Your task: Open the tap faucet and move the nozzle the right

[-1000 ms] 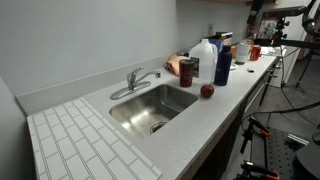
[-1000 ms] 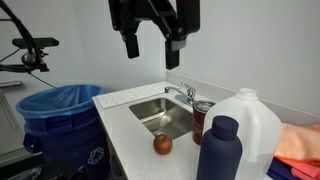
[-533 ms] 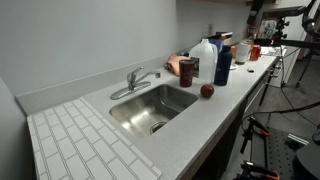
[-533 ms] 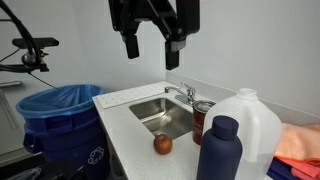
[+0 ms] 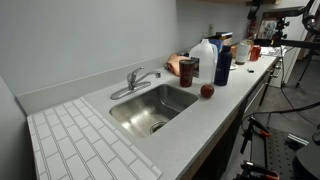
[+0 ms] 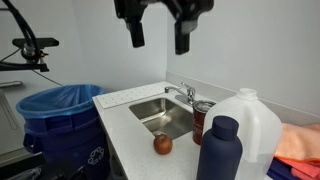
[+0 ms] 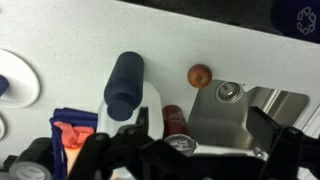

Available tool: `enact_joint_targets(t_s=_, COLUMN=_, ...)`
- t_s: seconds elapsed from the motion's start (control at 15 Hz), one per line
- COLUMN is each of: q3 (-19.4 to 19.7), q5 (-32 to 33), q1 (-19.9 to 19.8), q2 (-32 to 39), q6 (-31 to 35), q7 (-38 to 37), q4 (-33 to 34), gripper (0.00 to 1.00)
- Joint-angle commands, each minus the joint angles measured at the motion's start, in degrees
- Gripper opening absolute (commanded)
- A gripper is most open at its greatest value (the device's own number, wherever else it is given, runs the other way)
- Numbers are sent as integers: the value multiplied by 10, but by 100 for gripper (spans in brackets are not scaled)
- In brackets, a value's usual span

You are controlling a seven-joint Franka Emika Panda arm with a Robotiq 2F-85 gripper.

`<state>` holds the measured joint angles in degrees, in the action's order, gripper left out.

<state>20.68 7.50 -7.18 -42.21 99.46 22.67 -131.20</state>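
Observation:
The silver tap faucet (image 5: 133, 81) stands behind the steel sink (image 5: 150, 108) and also shows in an exterior view (image 6: 186, 95). Its slim nozzle (image 5: 149, 75) reaches out over the basin. My gripper (image 6: 160, 35) hangs high above the counter, open and empty, far from the tap. In the wrist view the sink basin (image 7: 240, 115) and drain show off to the side far below. The tap is not clear there.
A red apple (image 5: 207, 91) (image 6: 162, 144) lies on the counter by the sink. A red tumbler (image 6: 203, 122), dark blue bottle (image 6: 220, 150) and white jug (image 6: 247, 122) stand beside it. A blue-lined bin (image 6: 60, 108) stands past the counter's end.
My gripper has risen slightly higher above the counter and stays open. The tap and counter objects have not moved.

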Motion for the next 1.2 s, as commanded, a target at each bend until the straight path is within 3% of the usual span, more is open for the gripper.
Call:
enact_joint_targets(t_s=0.0, q3=-2, q5=-3, q1=-4, q2=7, q6=-6, q7=3, q4=20, gripper=100)
enact_joint_targets(t_s=0.6, q3=-4, q5=-3, q1=-4, q2=7, q6=-5, q7=3, q4=2, gripper=100)
enact_joint_targets(t_s=0.73, q3=1, q5=-7, q1=4, q2=37, q6=-5, q7=7, q4=27, gripper=100)
enact_joint_targets(t_s=1.13, q3=-51, q5=-69, q1=60, q2=117, q6=14, q7=-1, q4=75, gripper=100)
